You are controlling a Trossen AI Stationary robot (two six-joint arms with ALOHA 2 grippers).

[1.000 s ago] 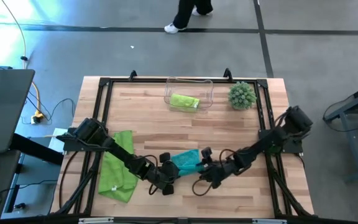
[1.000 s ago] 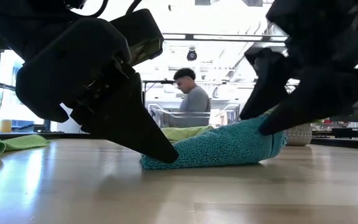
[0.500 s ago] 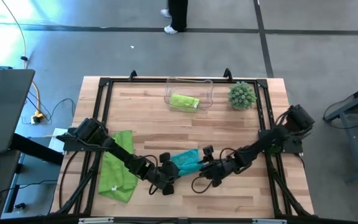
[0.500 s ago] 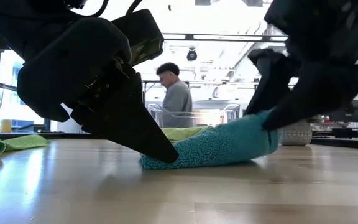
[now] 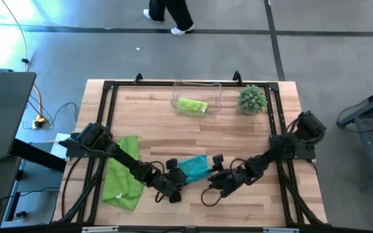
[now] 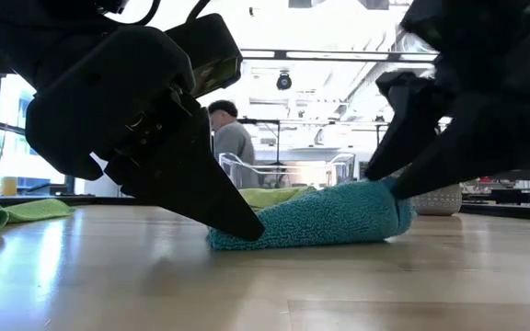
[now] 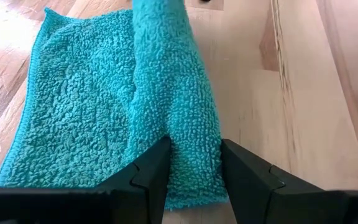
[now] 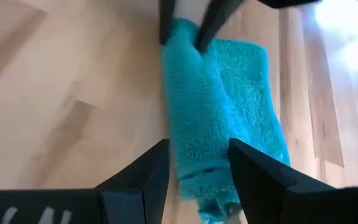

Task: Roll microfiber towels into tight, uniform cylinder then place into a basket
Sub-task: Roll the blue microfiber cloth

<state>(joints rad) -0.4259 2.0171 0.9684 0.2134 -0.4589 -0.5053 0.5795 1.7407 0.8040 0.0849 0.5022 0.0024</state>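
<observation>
1. High view: both dark arms are reaching in low over the near half of the table (image 5: 238, 126), and their grippers are meeting from opposite sides at the teal towel (image 5: 195, 167).
2. The left arm is stretching across the flat lime green towel (image 5: 123, 182), with the left gripper (image 5: 173, 184) sitting at the teal towel's near left end.
3. In the left wrist view, the left gripper (image 7: 193, 165) is pinching the rolled ridge of the teal towel (image 7: 104, 106), its two fingers pressing the fuzzy fold from either side.
4. The right arm is angling in from the table's right edge, and the right gripper (image 5: 216, 175) is closing on the other end of the roll.
5. In the right wrist view, the right gripper (image 8: 197, 168) is part open over the end of the teal towel (image 8: 222, 118), with the roll running straight ahead to the left gripper's fingers (image 8: 211, 18) at the far end.
6. The teal towel is lying partly rolled, a thick ridge beside a flat, unrolled flap; in the low view it (image 6: 311, 216) is resting on the wood between both grippers.
7. Well beyond the grippers, a rolled lime green towel (image 5: 192, 105) is lying inside the basket (image 5: 177, 90), beside a spiky green plant ball (image 5: 252, 99).
</observation>
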